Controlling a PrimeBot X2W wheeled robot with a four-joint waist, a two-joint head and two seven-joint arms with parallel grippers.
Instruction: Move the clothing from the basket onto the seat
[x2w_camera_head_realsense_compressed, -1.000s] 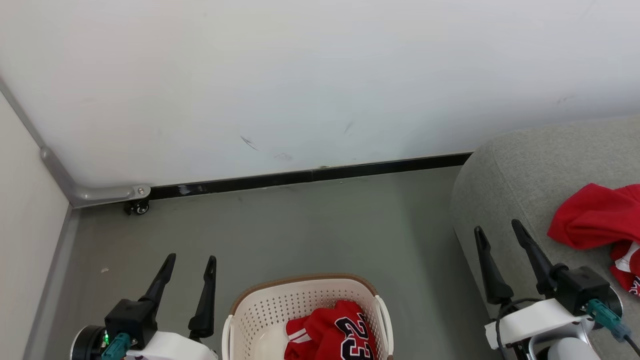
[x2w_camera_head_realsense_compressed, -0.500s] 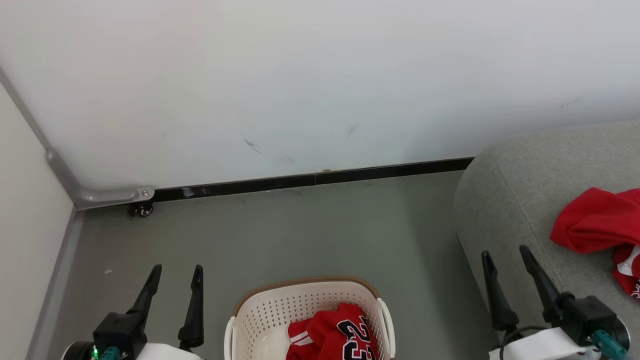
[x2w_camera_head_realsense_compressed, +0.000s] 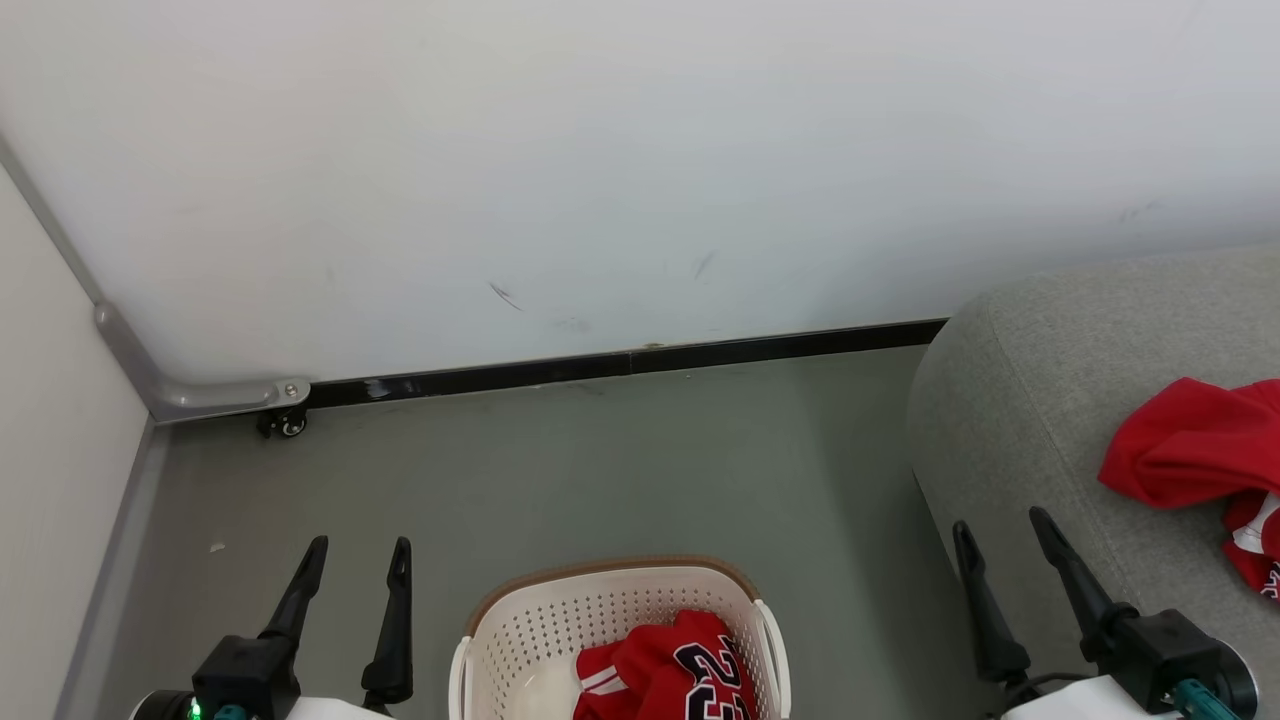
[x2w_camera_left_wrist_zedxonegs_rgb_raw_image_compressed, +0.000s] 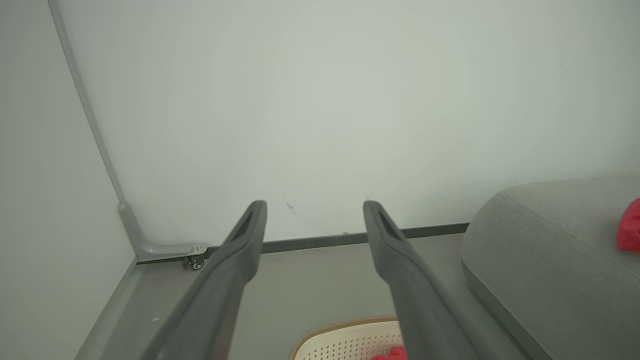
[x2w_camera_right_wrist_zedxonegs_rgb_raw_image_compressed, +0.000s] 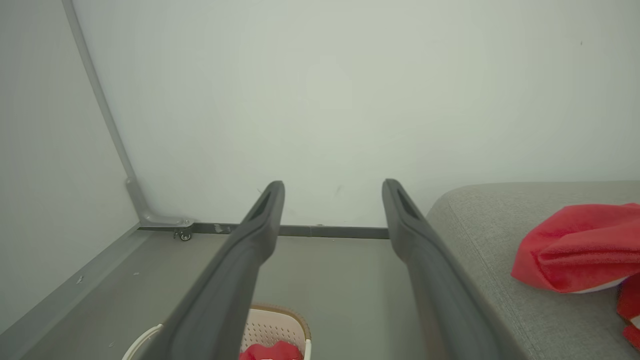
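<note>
Jersey sits bunched in the basket, toward its right wall, black 23 facing up, white stripes on its left side. The basket's near part is cut off in head view, so can't tell how much more lies under it. A second red piece already lies on the seat, which stands right of the basket w/ a strip of floor between.

Left hand hangs just left of the basket, fingers spread wide, nothing betw. them. Right hand hangs well right of the basket, by the seat's rounded edge, also wide & empty. Neither touches fabric.

Handling, my read: soft, light, floppy cloth, prob. slick sports fabric. No stiffness, so it'll drape & trail when lifted, and a hem could snag on the basket rim or perforated wall. Not fragile, so a firm squeeze is ok.

Best grab pt: the highest fold of the bunch, approx. the hump just left of the 23, where it looks several layers thick. Come in from above the basket, fingers straddling the fold, and close fully, since thin cloth slips from a loose pinch. Skip flat spots against the basket wall, where fingers would scrape plastic. Lift clear of the rim before swinging right of the basket.
</note>
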